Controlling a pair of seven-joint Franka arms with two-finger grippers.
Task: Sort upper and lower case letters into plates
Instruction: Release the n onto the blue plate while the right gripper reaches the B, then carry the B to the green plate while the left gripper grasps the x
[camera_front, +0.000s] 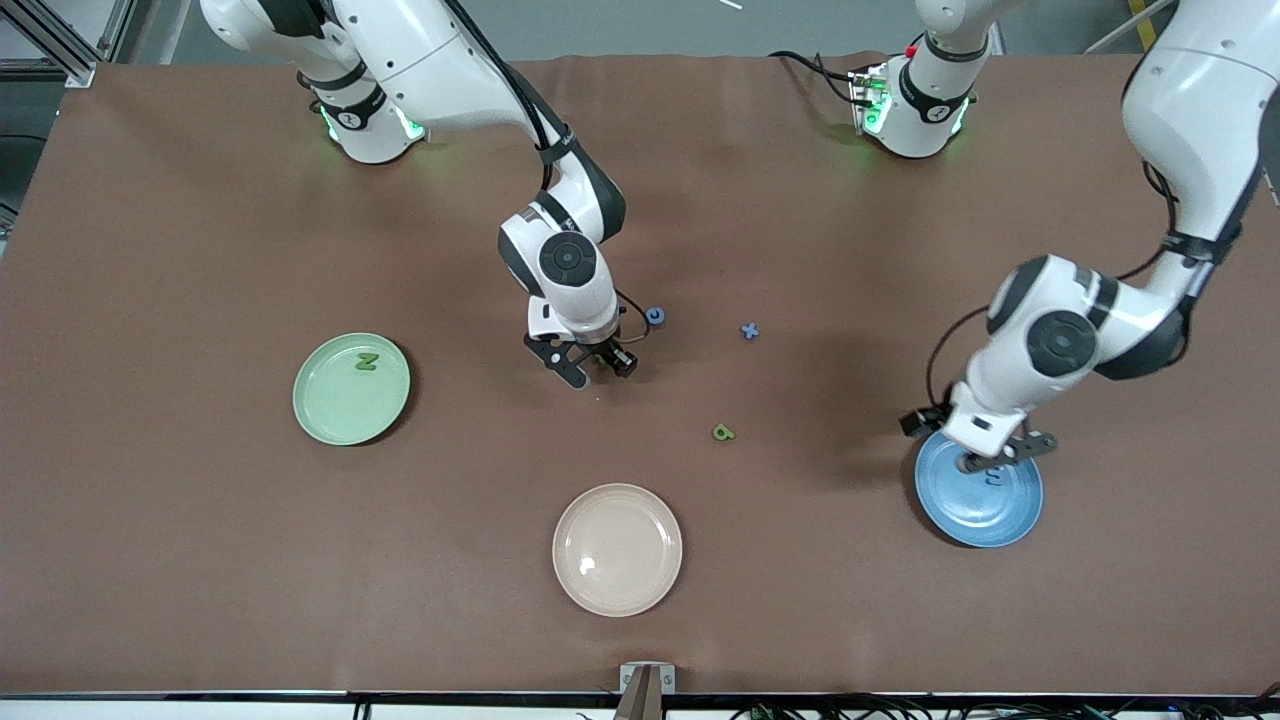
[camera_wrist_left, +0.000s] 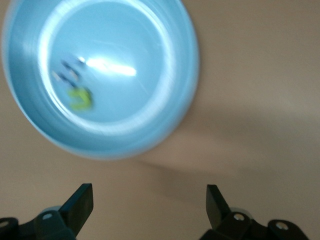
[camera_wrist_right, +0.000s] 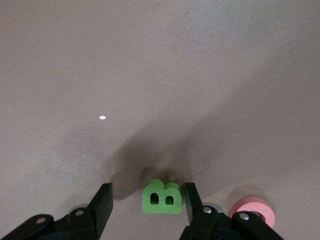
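Two round shallow plates receive the letters: the pale mint green plate lies toward the right arm's end of the brown bench and holds one green letter Z; the blue plate lies toward the left arm's end and holds a yellow-green letter and a darker one too blurred to read. A cream-beige plate sits nearest the front camera, with nothing in it.

Risks:
- The right claw is low over the bench with its fingers apart on either side of a green foam capital B. One finger stands almost against the B and the other is well off, so closing will probably push or twist the letter first. A shallow grip could let it slip.
- A pink ring lies just beside that finger and could be nudged.

Position: the B is between the right claw's fingers, resting on the bench and not yet clamped. The mint plate lies well apart from it.

The left claw hangs over the bench-side rim of the blue plate, fingers apart, holding nothing.

Loose on the bench: a blue letter c, a blue x, a green letter.
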